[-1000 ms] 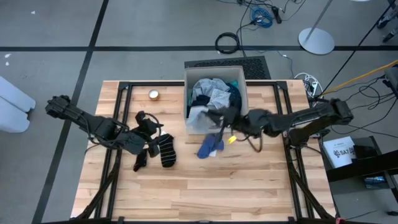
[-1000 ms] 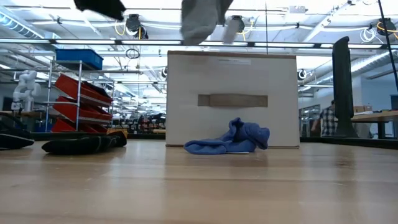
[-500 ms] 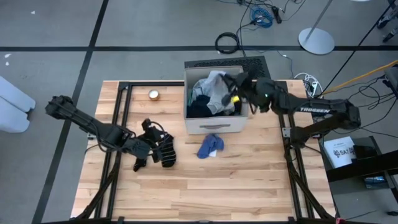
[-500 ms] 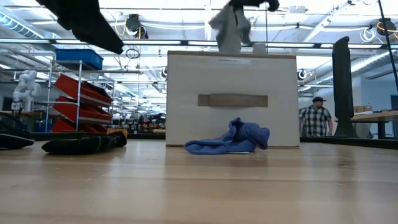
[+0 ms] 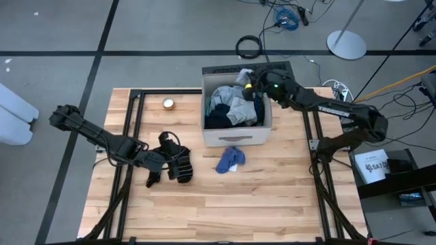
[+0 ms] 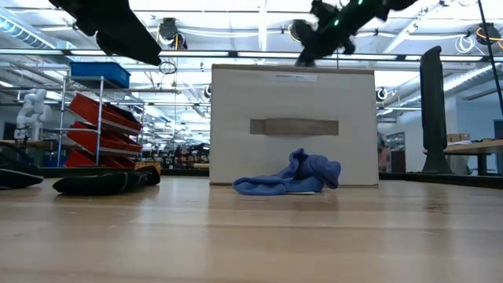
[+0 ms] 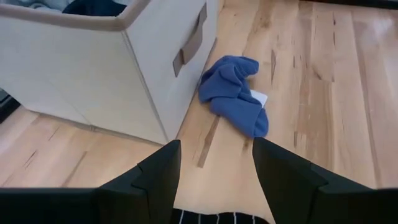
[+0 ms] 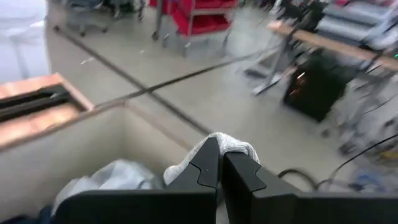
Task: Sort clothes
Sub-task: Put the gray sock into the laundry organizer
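The beige box point(image 5: 235, 133) stands at the table's far middle, filled with grey and dark clothes point(image 5: 231, 105). My right gripper point(image 5: 251, 80) hovers over the box's far rim, shut on a light grey garment point(image 5: 242, 73). A blue sock point(image 5: 230, 160) lies crumpled on the table against the box's near wall point(image 6: 292, 126). Black socks point(image 5: 178, 165), one of them striped, lie left of it. My left gripper point(image 7: 214, 180) is open well above the striped sock point(image 7: 217, 218). It does not touch the sock. My right gripper pinches a bunched fold of the grey garment point(image 8: 230, 144) between its two fingertips point(image 8: 205, 168). The fingers reach almost level, mostly toward the left. The garment is lifted above the box's far rim, and the gripper hides the rest of it.
A small round tin point(image 5: 168, 103) sits at the far left of the table. Black frame rails point(image 5: 133, 136) run along both sides of the wooden top. Bare wood lies open across the near half of the table point(image 5: 225, 211).
My right gripper has swung from the box's near wall up over the box to its far rim, staying shut and carrying the grey garment clear of the pile. My left gripper has sunk toward the black socks, fingers still open.
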